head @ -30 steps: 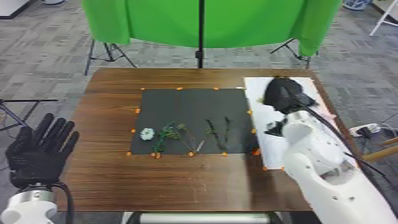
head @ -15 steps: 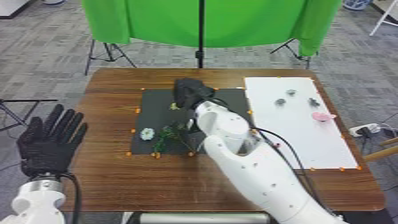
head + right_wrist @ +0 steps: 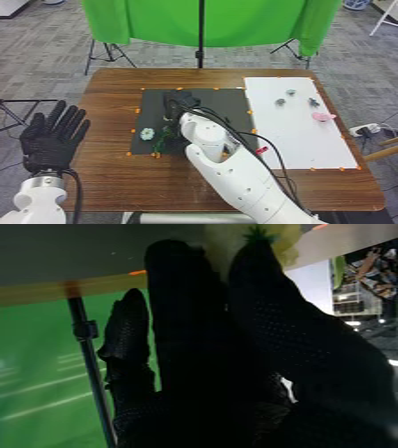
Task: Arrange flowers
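My right hand (image 3: 180,101) is over the upper left part of the dark mat (image 3: 233,102) in the head view. In the right wrist view, the thumb and fingers of this hand (image 3: 200,334) pinch a pale yellow flower (image 3: 284,246) with a spiky green middle. A white flower (image 3: 147,133) lies on the mat's left side, beside a green stem (image 3: 160,145). My arm covers the mat's lower middle. At the table's left edge, my left hand (image 3: 51,145) is open with its fingers straight.
A white sheet (image 3: 284,135) to the right holds a pink piece (image 3: 322,116) and small grey pieces (image 3: 290,92). Orange markers line both areas. A red item (image 3: 262,149) is close beside my right forearm, and a green cloth (image 3: 258,20) hangs behind the table.
My right hand has moved left from above the white sheet to the mat, then slightly further left and nearer. The pieces on the sheet are uncovered. My left hand has shifted slightly right.
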Controlling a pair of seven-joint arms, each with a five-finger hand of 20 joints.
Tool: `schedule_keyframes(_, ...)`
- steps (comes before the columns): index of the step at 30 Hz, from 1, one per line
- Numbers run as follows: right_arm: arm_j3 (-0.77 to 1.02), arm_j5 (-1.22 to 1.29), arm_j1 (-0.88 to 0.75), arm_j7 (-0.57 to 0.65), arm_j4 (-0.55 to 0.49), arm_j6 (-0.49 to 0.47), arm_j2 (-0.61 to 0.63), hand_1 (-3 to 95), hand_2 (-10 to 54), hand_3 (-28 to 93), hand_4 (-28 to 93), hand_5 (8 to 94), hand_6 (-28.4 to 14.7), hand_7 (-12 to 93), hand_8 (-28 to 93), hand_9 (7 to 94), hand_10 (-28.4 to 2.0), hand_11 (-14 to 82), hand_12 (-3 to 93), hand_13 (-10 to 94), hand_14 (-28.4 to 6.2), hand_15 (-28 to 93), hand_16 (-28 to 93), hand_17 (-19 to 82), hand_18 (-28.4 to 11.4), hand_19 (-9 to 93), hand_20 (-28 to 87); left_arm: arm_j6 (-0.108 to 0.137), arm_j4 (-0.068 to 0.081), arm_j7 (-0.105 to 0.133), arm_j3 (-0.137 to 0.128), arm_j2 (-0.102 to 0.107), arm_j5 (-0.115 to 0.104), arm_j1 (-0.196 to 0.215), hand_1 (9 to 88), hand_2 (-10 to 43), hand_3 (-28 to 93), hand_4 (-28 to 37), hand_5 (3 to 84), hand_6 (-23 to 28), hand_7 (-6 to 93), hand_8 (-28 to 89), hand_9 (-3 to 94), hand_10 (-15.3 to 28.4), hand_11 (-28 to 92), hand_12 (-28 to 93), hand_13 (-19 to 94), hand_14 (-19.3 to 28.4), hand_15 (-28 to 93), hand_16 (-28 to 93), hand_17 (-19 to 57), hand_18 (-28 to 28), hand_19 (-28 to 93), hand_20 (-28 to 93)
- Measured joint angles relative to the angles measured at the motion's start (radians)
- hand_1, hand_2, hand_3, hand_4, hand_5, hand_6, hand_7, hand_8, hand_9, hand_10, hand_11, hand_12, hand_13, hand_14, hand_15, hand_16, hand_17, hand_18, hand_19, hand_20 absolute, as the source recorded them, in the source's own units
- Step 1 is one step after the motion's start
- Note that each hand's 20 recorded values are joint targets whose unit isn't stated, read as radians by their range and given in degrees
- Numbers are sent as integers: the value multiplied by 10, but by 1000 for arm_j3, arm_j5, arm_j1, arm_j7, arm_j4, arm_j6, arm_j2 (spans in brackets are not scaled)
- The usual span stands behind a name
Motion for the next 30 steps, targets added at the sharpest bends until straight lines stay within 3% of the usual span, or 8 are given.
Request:
schedule_keyframes(8, -1, 53, -1, 16, -50, 0, 12, 503, -95, 776, -283, 614, -26, 131, -118, 639, -137, 123, 144, 624, -106, 461, 324, 291, -217, 816, 389, 0, 0, 1, -2, -1, -1, 7, 232, 136, 797, -283, 414, 77, 119, -106, 370, 137, 163, 91, 303, 122, 169, -21, -51, 122, 295, 119)
schedule_keyframes(11, 3, 88, -6, 30, -78, 1, 16, 469, -95, 807, -283, 599, -36, 123, -113, 615, -153, 120, 143, 604, -121, 494, 244, 288, -220, 818, 376, 0, 0, -1, -1, -2, -1, 7, 232, 136, 797, -283, 414, 77, 119, -106, 370, 136, 163, 90, 303, 122, 169, -20, -51, 122, 295, 119)
schedule_keyframes(17, 68, 220, -53, 100, -240, -21, 58, 450, -95, 812, -283, 558, -52, 105, -107, 543, -177, 96, 141, 530, -152, 466, 194, 264, -230, 792, 352, -1, 1, -4, -2, -25, 0, 8, 232, 135, 797, -283, 414, 76, 118, -106, 370, 136, 162, 91, 302, 122, 169, -21, -51, 122, 295, 119)
schedule_keyframes(23, 248, 265, -129, 211, -447, -63, 201, 421, -95, 810, -283, 503, -71, 86, -98, 458, -192, 76, 140, 406, -176, 325, 144, 206, -225, 718, 290, -1, -2, 0, -12, -41, 0, 30, 231, 134, 798, -283, 413, 76, 119, -106, 370, 136, 163, 91, 302, 122, 168, -21, -51, 122, 295, 119)
schedule_keyframes(30, 550, 331, -260, 289, -476, -87, 439, 402, -95, 813, -283, 451, -65, 89, -95, 392, -180, 60, 136, 326, -182, 198, 165, 146, -203, 616, 221, -2, -7, 6, -26, -41, 0, 53, 231, 133, 798, -283, 413, 76, 118, -106, 370, 136, 162, 91, 302, 122, 167, -20, -51, 122, 294, 119)
